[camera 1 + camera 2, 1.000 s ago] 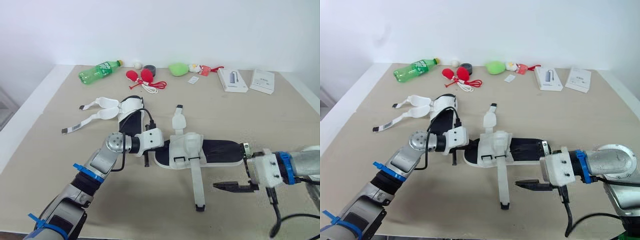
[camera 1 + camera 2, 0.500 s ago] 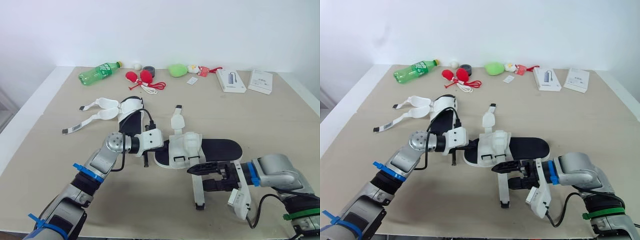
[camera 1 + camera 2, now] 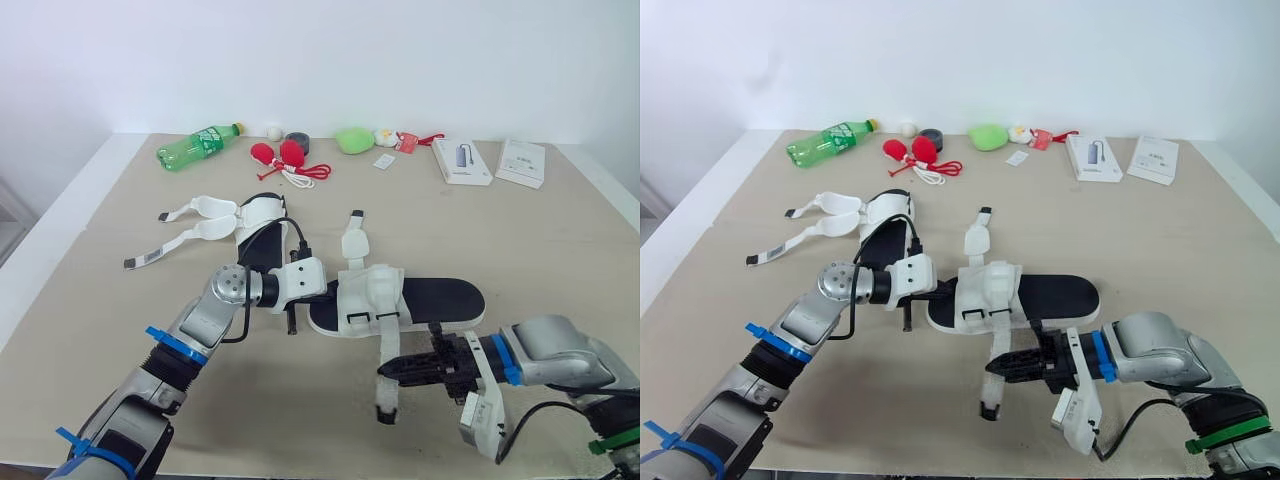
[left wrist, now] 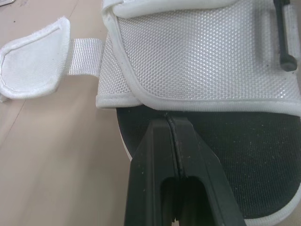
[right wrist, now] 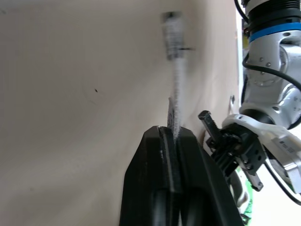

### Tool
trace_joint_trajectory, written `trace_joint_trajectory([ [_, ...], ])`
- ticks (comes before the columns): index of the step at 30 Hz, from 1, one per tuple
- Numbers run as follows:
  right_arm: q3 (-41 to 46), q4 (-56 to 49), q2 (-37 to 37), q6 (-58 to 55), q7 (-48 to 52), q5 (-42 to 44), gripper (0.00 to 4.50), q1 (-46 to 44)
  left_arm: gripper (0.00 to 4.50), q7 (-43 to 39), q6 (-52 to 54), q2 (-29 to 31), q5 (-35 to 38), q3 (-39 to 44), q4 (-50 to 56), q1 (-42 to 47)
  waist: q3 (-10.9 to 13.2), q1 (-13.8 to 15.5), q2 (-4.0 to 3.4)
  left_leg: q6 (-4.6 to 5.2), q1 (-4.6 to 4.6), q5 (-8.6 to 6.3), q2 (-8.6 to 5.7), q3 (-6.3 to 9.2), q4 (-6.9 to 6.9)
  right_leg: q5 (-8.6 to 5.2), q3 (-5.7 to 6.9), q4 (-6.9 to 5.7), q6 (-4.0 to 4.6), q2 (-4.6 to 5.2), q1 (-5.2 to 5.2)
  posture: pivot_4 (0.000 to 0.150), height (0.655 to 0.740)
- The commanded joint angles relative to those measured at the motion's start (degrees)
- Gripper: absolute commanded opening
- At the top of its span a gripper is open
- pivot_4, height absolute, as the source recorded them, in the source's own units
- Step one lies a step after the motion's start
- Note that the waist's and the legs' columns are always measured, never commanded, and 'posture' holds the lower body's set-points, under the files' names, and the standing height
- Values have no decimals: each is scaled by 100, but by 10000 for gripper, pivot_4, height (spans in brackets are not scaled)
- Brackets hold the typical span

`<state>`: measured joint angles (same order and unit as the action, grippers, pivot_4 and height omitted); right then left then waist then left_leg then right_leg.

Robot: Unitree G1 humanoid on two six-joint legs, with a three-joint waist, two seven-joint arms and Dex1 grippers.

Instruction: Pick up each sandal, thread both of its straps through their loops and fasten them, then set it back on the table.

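A white mesh sandal with a black footbed (image 3: 440, 298) lies flat at mid-table, toe toward the robot's left. Its long front strap (image 3: 388, 345) trails toward the near edge, threaded through its loop, pinched by the right gripper (image 3: 384, 373). Its rear strap (image 3: 353, 240) points away, open. A second white sandal (image 3: 255, 215) lies behind on the left, both straps spread open.

The right gripper (image 3: 388, 372), a second ago out beside the heel of the sandal (image 3: 440, 300), then parted around its long strap (image 3: 388, 342), now pinches that strap with fingers closed; the strap's free end swings toward the robot's left.
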<state>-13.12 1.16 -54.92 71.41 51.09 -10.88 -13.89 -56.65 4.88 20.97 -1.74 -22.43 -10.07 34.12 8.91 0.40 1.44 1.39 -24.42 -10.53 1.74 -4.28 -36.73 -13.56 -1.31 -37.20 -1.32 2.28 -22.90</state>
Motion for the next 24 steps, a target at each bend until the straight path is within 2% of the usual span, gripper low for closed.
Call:
trace_joint_trajectory([
  [1, -114, -205, -172, -295, -209, 496, 538, 74, 0, -55, 24, -2, -75, -106, -44, -53, 0, 0, 0, 0, 0, 0, -1, -1, 0, -1, -1, 0, -1, 0, 0, 1500, 7400],
  [4, -414, -553, -378, -1357, -85, 1726, 538, 414, 0, -66, 6, -3, -80, -113, -74, -41, 0, 0, 2, 1, 0, -1, -2, -2, 4, -1, -3, 0, -2, 3, 0, 1500, 7400],
  [7, -427, -1239, -501, -3046, -9, 3207, 538, 686, 0, -71, -15, -6, -84, -113, -104, -33, 0, 1, 2, 2, 2, -1, 0, -4, 6, -1, -8, 0, 0, 15, 1, 1500, 7400],
  [11, -204, -1984, -486, -5738, -330, 4972, 538, 460, 0, -74, -40, -28, -88, -123, -143, -16, -1, -1, 2, 2, 6, -1, 5, -4, 3, 7, -9, 0, 2, 15, 5, 1500, 7400],
  [13, -111, -1941, -426, -6969, -461, 5637, 538, 156, 0, -77, -57, -54, -95, -133, -165, 2, -1, 0, 3, 2, 8, 0, 9, -6, 0, 6, -6, 0, -4, 15, 8, 1500, 7400],
  [20, 420, -1187, 246, -9123, -732, 6124, 538, -888, 0, -86, -84, -86, -108, -121, -186, 24, -2, 2, 5, 2, -5, -1, 7, -9, 3, 4, -1, 2, -1, 18, -5, 1500, 7400],
  [24, 456, -730, 479, -9414, -454, 5519, 538, -1255, 0, -83, -83, -74, -119, -109, -148, -5, -2, 15, 5, 5, -26, -1, 1, -8, 2, 3, 4, 3, -5, 8, -23, 1500, 7400],
])
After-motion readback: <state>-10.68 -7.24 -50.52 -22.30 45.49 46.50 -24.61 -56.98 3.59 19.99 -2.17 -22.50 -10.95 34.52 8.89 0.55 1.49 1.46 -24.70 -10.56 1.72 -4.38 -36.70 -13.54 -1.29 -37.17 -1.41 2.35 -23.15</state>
